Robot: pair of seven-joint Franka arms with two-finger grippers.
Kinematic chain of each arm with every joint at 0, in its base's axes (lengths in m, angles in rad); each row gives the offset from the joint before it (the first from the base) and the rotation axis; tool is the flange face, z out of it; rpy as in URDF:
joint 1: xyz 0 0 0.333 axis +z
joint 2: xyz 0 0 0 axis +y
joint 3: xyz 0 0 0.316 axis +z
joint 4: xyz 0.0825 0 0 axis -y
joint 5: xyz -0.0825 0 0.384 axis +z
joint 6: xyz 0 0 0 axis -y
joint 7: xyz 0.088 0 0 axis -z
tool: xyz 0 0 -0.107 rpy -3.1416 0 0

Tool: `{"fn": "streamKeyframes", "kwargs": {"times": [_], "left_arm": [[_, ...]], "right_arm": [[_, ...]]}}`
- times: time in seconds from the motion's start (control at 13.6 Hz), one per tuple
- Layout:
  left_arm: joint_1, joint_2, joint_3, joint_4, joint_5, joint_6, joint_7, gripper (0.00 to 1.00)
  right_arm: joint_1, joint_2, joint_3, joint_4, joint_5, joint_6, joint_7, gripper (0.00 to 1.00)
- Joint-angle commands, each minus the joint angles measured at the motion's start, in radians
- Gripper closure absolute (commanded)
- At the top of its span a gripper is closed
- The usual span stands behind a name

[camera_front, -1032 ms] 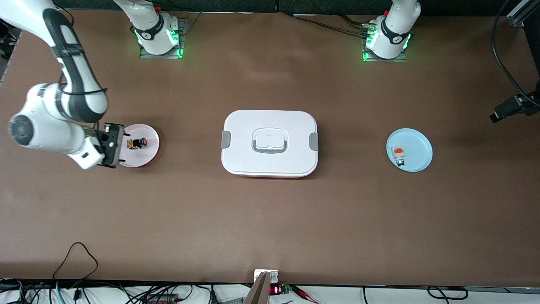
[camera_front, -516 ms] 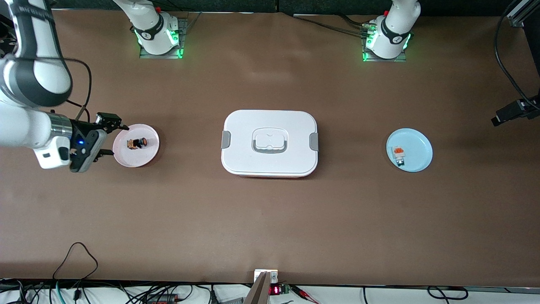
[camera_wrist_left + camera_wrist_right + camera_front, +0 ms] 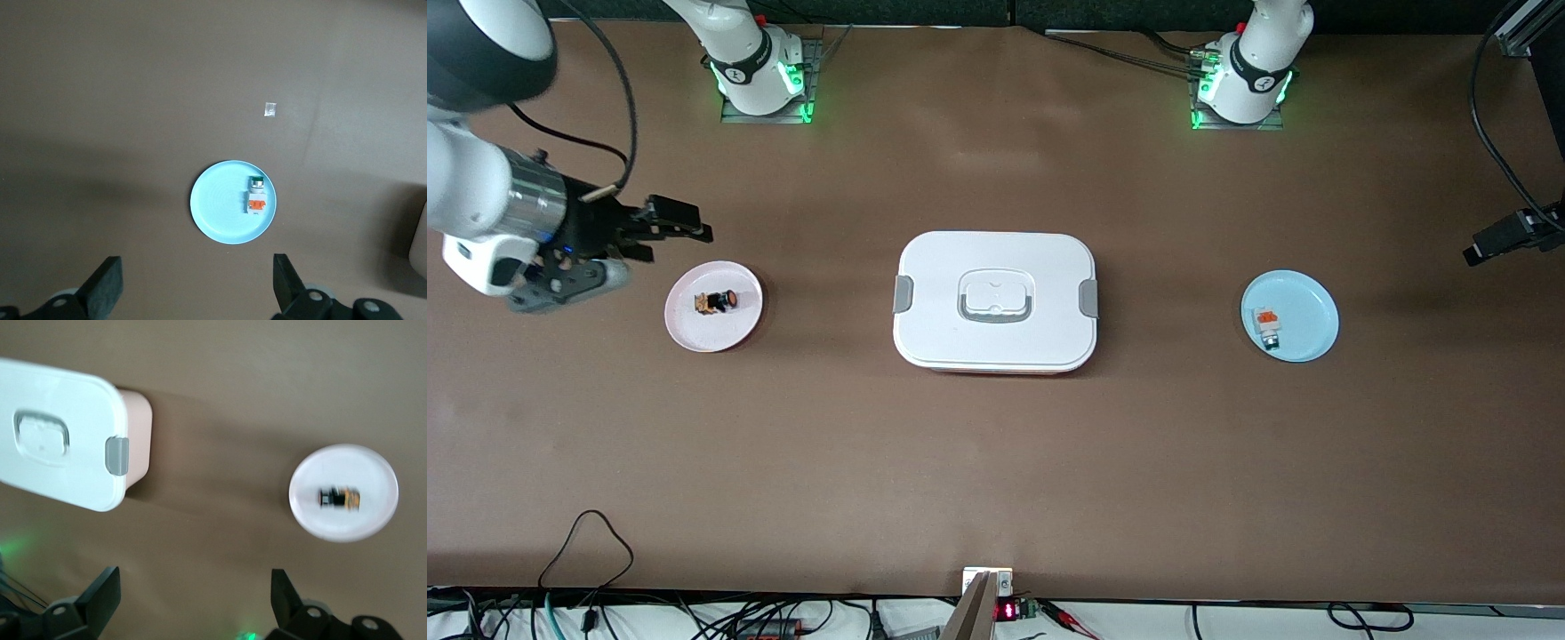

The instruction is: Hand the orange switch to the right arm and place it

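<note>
— What took up most of the brown table (image 3: 996, 462)?

— A white rectangular plastic box with grey side clips and a recessed lid handle (image 3: 995, 300) sat in the middle of it. Toward the left arm's end lay a round light-blue plate (image 3: 1312, 307), and toward the right arm's end a round pale-pink plate (image 3: 738, 324), each well apart from the box.

— And the arms?

— The right arm (image 3: 480, 191) reached in from the table's edge at its own end. The right gripper (image 3: 676, 227) hung over bare table just beside the pink plate, its jaws spread wide with nothing between them. The left gripper (image 3: 197, 287) showed at the front view's edge and in its own wrist view, high over the blue plate, jaws likewise wide apart and empty.

— Where was the part?

— The orange switch (image 3: 717, 301), a small dark cylinder with an orange block at one end, lay on its side in the middle of the pink plate, touched by neither gripper. The right wrist view showed it there too (image 3: 339, 499).

— Anything on the blue plate?

— A small white-bodied part with an orange top (image 3: 1267, 323), lying flat. Near that plate, a tiny pale scrap (image 3: 269, 110) sat on the table.
</note>
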State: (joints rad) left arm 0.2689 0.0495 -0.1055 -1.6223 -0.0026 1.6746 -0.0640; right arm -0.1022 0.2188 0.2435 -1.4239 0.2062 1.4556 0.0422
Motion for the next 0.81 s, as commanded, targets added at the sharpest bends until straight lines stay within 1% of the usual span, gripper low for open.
{"fn": "streamKeyframes", "kwargs": {"times": [0.0,0.07,0.15,0.22,0.37,0.52,0.59,0.74], "left_arm": [[0.003,0.027,-0.003,0.039,0.016,-0.019,0.001,0.01],[0.001,0.027,-0.003,0.039,0.016,-0.019,0.001,0.01],[0.001,0.027,-0.003,0.039,0.016,-0.019,0.001,0.01],[0.001,0.027,-0.005,0.039,0.015,-0.019,0.001,0.01],[0.001,0.027,-0.005,0.039,0.015,-0.019,0.001,0.01],[0.001,0.027,-0.003,0.039,0.016,-0.019,0.001,0.01],[0.001,0.027,-0.003,0.039,0.016,-0.019,0.001,0.01],[0.003,0.027,-0.003,0.039,0.016,-0.019,0.001,0.01]], "right_arm": [[0.019,-0.009,-0.013,0.059,-0.130,-0.061,0.103,0.00],[0.019,-0.021,-0.029,0.059,-0.199,-0.055,0.102,0.00],[0.019,-0.024,-0.064,0.059,-0.244,-0.054,0.102,0.00],[0.019,-0.026,-0.110,0.059,-0.257,-0.046,0.110,0.00],[0.019,-0.026,-0.223,0.057,-0.243,0.008,0.111,0.00],[0.019,-0.024,-0.300,0.057,-0.209,0.012,0.104,0.00],[0.027,-0.024,-0.323,0.056,-0.194,0.014,0.096,0.00],[0.055,-0.024,-0.361,0.048,-0.200,0.031,0.015,0.00]]}}
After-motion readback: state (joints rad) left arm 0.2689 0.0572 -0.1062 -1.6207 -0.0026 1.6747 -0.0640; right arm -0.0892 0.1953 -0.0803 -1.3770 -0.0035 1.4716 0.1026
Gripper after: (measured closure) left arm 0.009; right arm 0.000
